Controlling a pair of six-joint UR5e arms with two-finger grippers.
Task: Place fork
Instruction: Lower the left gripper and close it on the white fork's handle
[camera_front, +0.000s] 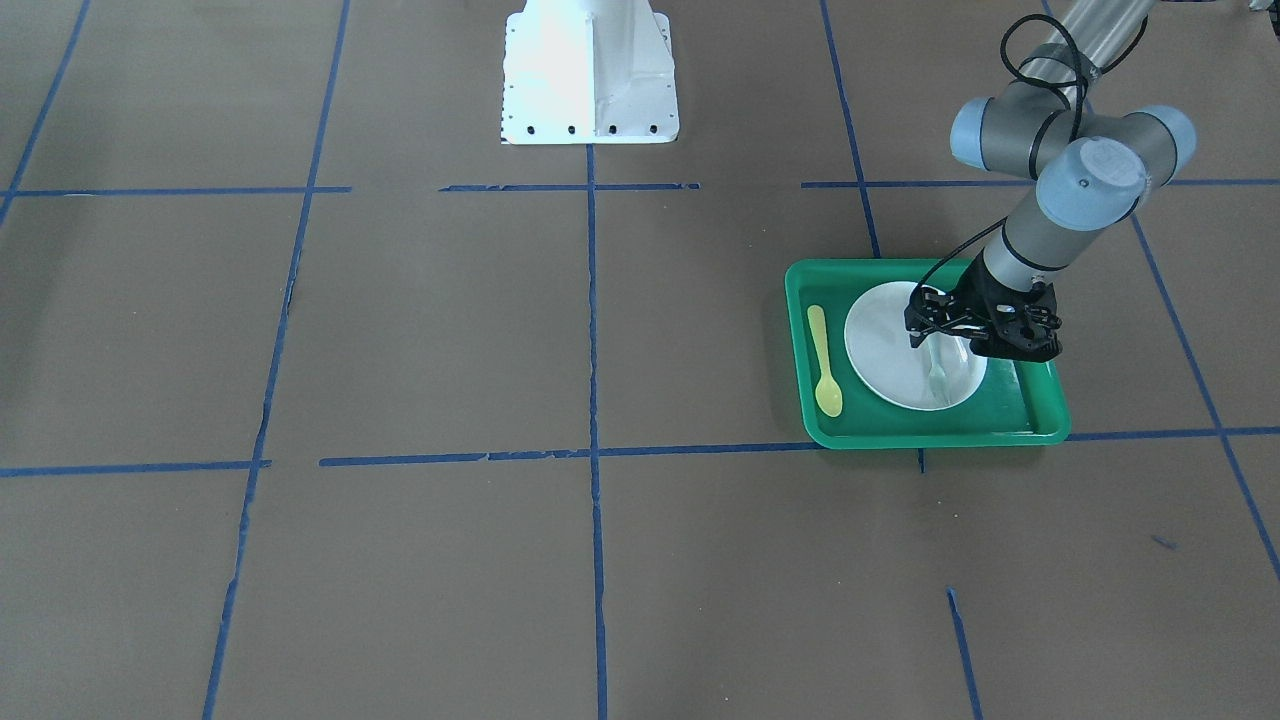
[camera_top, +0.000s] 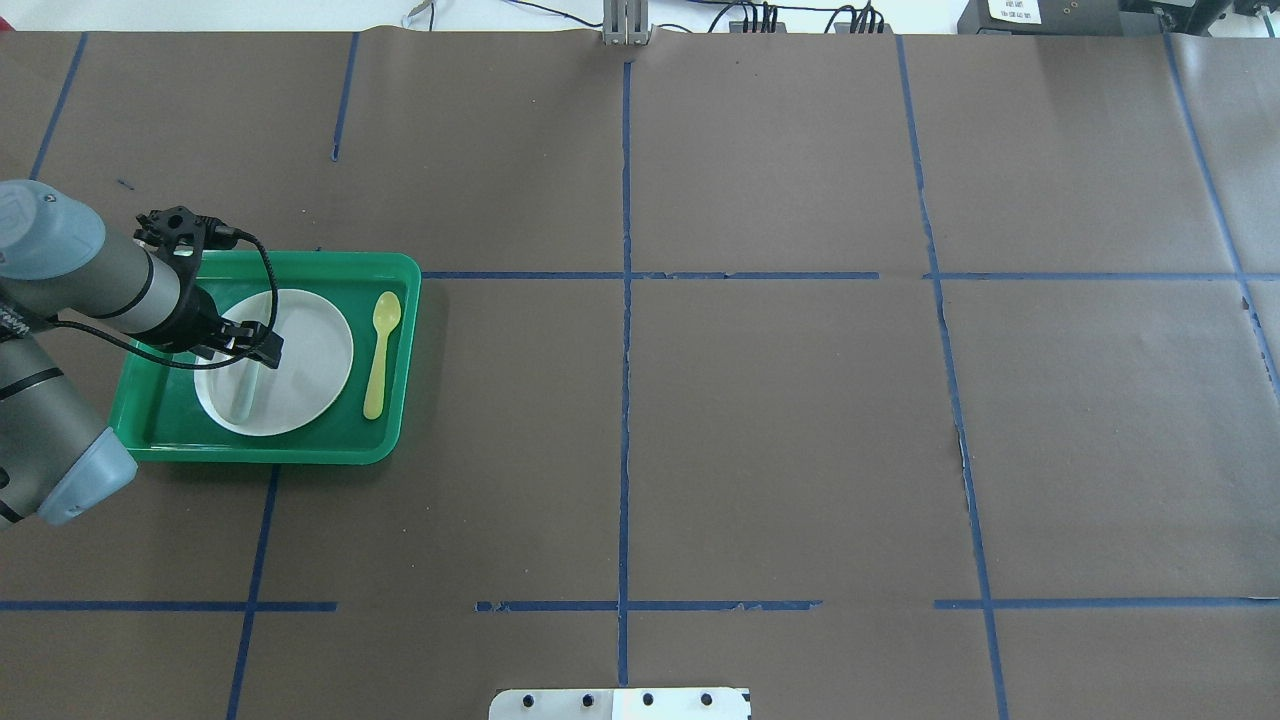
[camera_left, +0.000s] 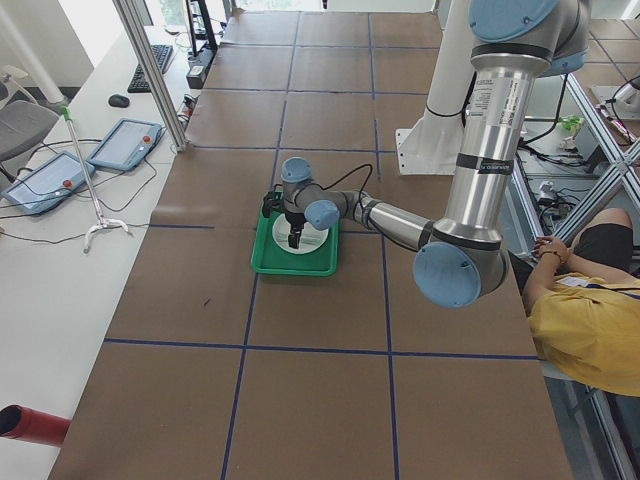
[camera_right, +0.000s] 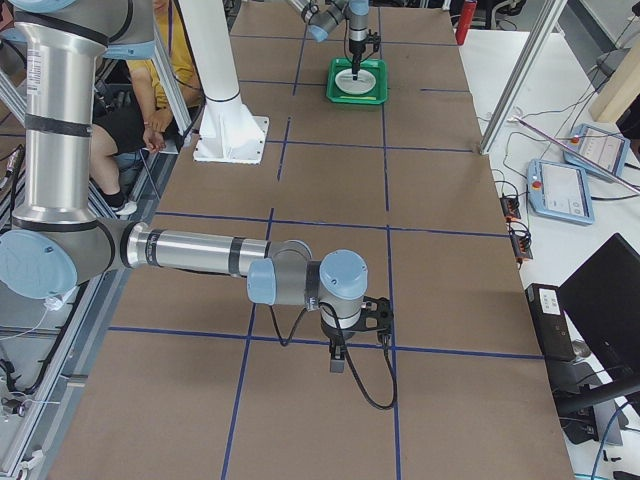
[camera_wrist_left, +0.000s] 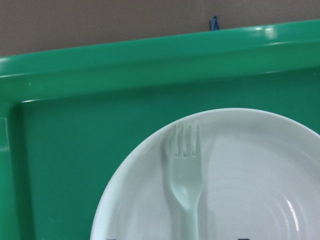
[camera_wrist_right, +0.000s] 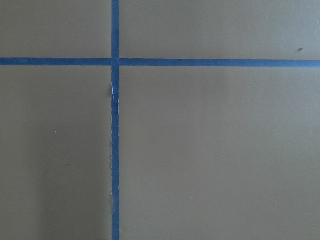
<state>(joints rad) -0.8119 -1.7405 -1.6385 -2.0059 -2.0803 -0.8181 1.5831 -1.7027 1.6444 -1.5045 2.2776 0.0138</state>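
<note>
The pale translucent fork (camera_wrist_left: 186, 180) lies on the white plate (camera_wrist_left: 260, 165), tines toward the tray's far wall. It also shows in the overhead view (camera_top: 245, 392) and the front view (camera_front: 937, 375). The plate (camera_top: 310, 340) sits in the green tray (camera_top: 300, 262). My left gripper (camera_top: 255, 350) hangs low over the plate at the fork's handle. Its fingertips show only as dark specks wide apart at the wrist view's bottom edge, so it looks open. My right gripper (camera_right: 337, 360) points down over bare table far from the tray; I cannot tell whether it is open or shut.
A yellow spoon (camera_top: 380, 350) lies in the tray beside the plate, on the side toward the table's middle. The tray has raised walls (camera_wrist_left: 125, 65). The white robot base (camera_front: 590, 75) stands at the table's middle edge. Blue tape lines cross the brown table cover.
</note>
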